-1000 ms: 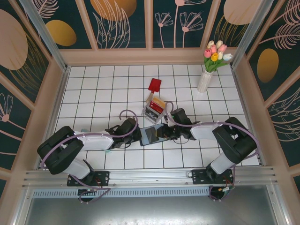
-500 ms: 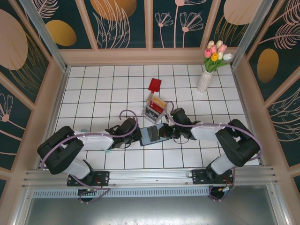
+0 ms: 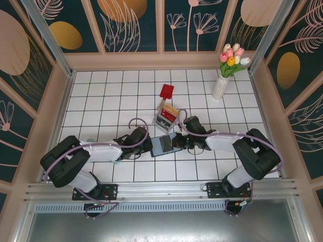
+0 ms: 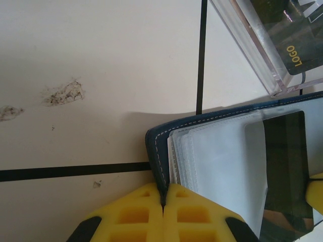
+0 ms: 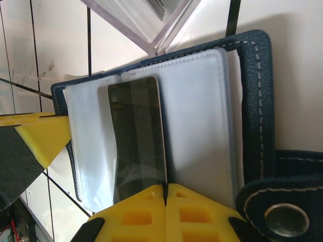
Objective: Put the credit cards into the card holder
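Note:
The card holder (image 3: 165, 144) lies open on the tiles between my two grippers, navy cover (image 5: 256, 101) around clear sleeves (image 4: 222, 156). A dark credit card (image 5: 136, 136) sits partly inside one sleeve, seen also in the left wrist view as a dark credit card (image 4: 285, 166). My right gripper (image 5: 165, 194) is shut on that card's near edge, next to the snap tab (image 5: 277, 217). My left gripper (image 4: 162, 201) is shut on the holder's navy cover edge. Red and yellow-orange credit cards (image 3: 170, 111) stand in the clear box (image 3: 165, 118).
The clear box (image 4: 262, 50) holds a dark card marked LOGO (image 4: 293, 53) just beyond the holder. A red paddle (image 3: 166, 92) with a wooden handle lies behind the box. A white vase of tulips (image 3: 220, 86) stands at the back right.
My right gripper's jaws have closed onto the dark card's edge at the holder. The left gripper has kept its hold on the cover without moving.

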You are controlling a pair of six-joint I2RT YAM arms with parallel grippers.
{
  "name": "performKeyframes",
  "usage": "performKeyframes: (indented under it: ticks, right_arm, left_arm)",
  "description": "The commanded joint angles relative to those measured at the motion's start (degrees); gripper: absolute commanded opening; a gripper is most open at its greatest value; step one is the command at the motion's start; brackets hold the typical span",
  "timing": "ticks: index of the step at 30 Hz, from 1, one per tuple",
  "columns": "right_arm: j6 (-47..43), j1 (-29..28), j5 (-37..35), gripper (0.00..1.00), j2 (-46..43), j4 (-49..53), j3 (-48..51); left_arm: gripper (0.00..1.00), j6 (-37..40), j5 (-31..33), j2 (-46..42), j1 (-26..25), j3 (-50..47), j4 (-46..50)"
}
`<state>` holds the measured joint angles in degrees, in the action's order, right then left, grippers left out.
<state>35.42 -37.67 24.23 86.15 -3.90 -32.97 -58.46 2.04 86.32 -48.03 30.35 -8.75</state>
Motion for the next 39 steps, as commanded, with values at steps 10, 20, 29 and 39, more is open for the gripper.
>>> performKeyframes:
  ticks: [10,20,29,39]
  right_arm:
    - [-1.89,1.34,-0.92,0.0,-6.33,4.92,-0.03]
    - [-0.7,1.97,6.88,0.06,-3.97,0.09,0.67]
    - [0.34,1.81,9.69,0.18,-3.64,-2.56,0.19]
    - [0.91,0.97,9.96,0.21,0.06,-3.79,-1.39]
  left_arm:
    - [0.04,1.45,0.66,2.41,-0.08,-0.92,4.29]
    - [0.04,1.75,0.33,2.97,-0.13,-0.41,3.93]
    - [0.04,1.66,0.33,2.8,-0.1,-0.64,3.88]
    - [0.04,1.7,0.33,2.72,-0.1,-0.38,4.01]
